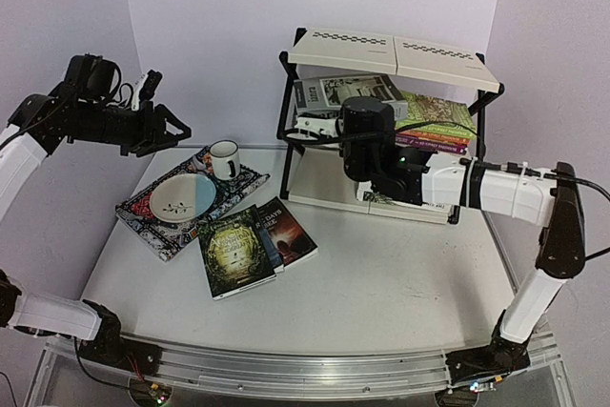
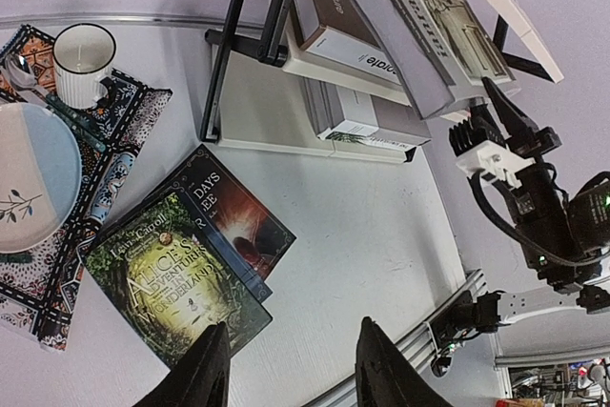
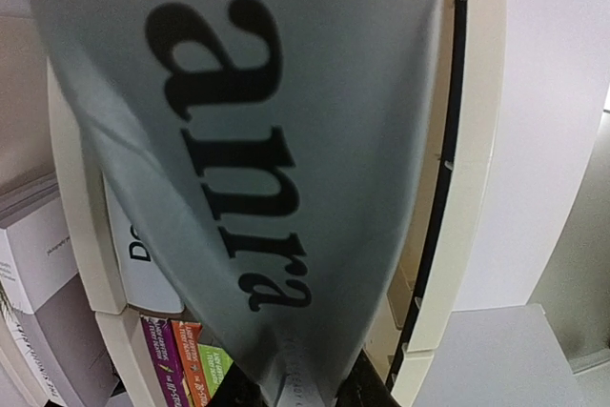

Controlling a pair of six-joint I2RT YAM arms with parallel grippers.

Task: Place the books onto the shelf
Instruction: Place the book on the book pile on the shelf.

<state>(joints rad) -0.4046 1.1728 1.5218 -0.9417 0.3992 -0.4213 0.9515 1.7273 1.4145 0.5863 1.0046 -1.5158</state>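
Grey book (image 3: pixel 248 140), 1, in right claw (image 3: pixel 307 390); dark books (image 1: pixel 250 243) on table (image 1: pixel 400 274), perhaps 3

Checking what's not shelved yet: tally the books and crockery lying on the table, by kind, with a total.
Books: 3, the green Alice book and the dark Days book (a blue edge between them is a third)
Plate: 1
Mug: 1
Total: 5
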